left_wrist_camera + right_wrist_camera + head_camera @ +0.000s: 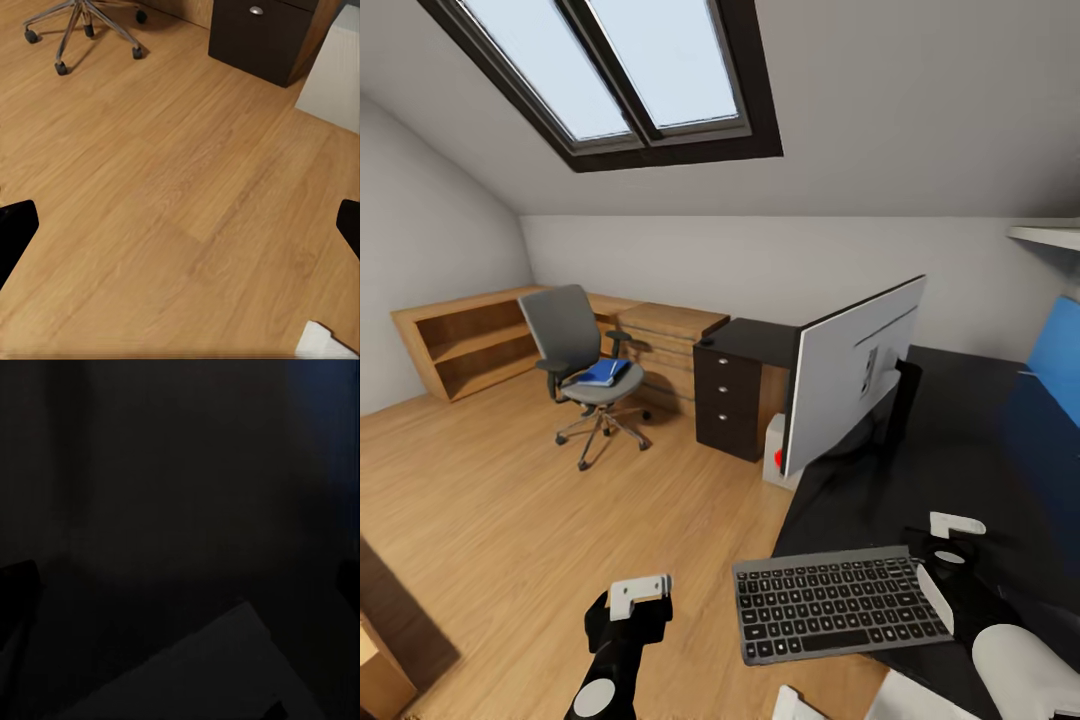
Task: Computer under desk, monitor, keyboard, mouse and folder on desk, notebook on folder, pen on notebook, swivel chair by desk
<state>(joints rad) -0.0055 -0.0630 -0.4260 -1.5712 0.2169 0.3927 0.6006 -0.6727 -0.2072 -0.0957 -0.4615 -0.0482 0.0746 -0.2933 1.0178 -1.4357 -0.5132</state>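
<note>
Attic bedroom: the keyboard [838,603] is sticking out past the edge of the black worktop [960,440], just beside the open right end effector [948,540].

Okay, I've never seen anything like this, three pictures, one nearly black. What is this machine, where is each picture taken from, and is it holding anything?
This is a simulated two-armed robot on wheels in an attic bedroom. The big picture comes from its head, looking down over both arms. The left gripper hangs over the wood floor; the right gripper is over the black desk. On the desk stand a monitor, seen from behind, and a keyboard at the near edge. Across the room a swivel chair carries a blue folder. The other two pictures come from cameras near each gripper; the dark one faces the desktop. The left gripper is open and empty; the right I cannot judge.
</note>
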